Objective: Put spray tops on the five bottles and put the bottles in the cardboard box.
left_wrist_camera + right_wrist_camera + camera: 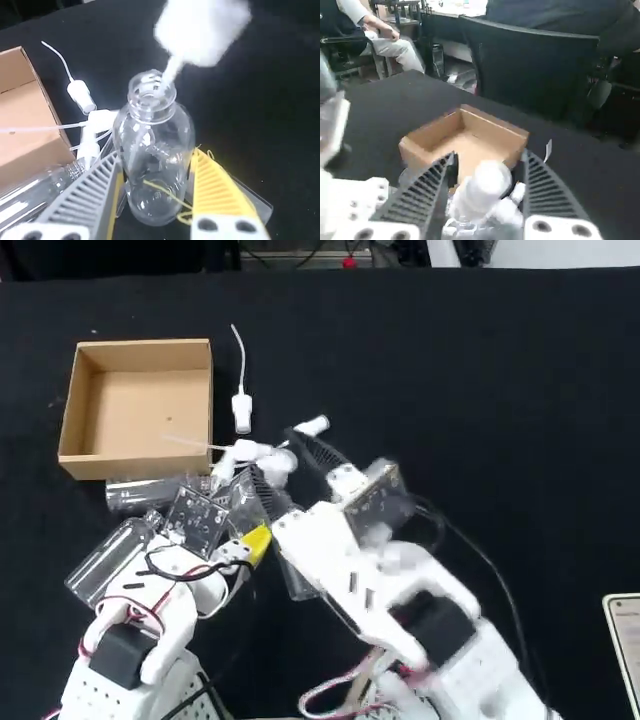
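My left gripper [155, 167] is shut on a clear bottle [152, 150], held upright between its grey and yellow fingers, neck uncapped. My right gripper [488, 162] is opening around a white spray top [481, 190] just above that neck; the top [200, 27] has its tube [169, 72] dipping into the bottle's mouth. From above, both grippers meet in front of the cardboard box [85, 455], which holds nothing. Loose spray tops [241, 412] [316, 426] [238, 452] lie right of the box. Two more bottles [150, 492] [105, 560] lie on their sides near my left arm.
Black cloth covers the table [480, 390], with free room to the right and at the back. A white card [625, 635] lies at the right edge. A lying bottle [30, 192] rests close beside my left gripper's grey finger.
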